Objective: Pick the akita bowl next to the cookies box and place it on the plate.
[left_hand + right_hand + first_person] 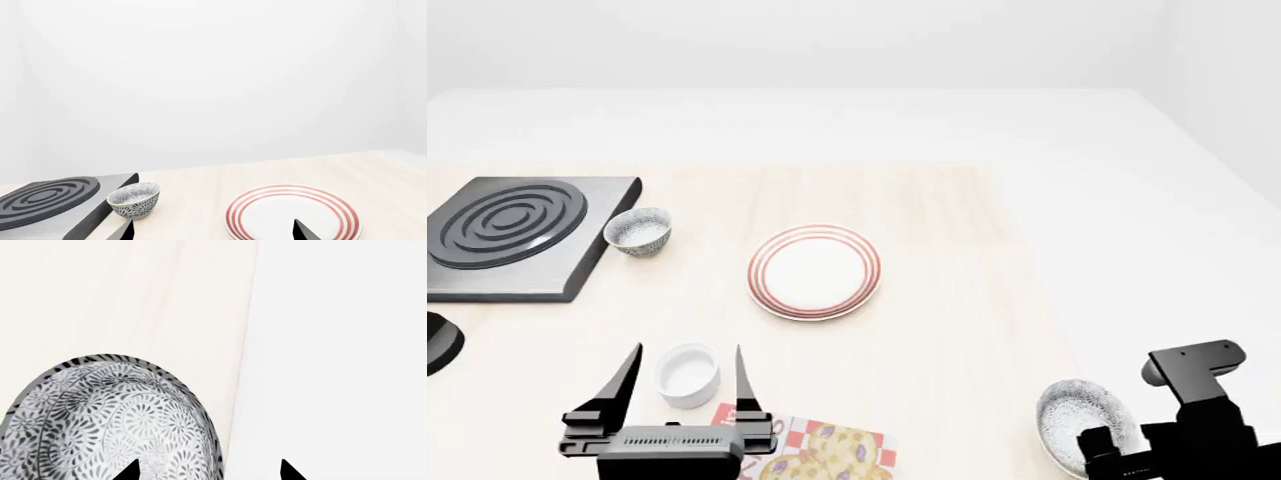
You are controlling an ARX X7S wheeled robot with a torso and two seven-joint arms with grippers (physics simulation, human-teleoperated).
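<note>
Pale wood desk (961, 260) carries the plate (815, 271) centrally. We locate the akita bowl (1077, 422) at the near right edge, right of the cookies box (821, 450). Our right pincer (208, 471) stands wide, straddling its rim for pickup; left pincer (681, 378) wide, empty.

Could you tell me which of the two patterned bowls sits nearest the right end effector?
The akita bowl at the table's near right corner, directly by the right end effector. The twin bowl sits far across the table beside the black stove burner.
</note>
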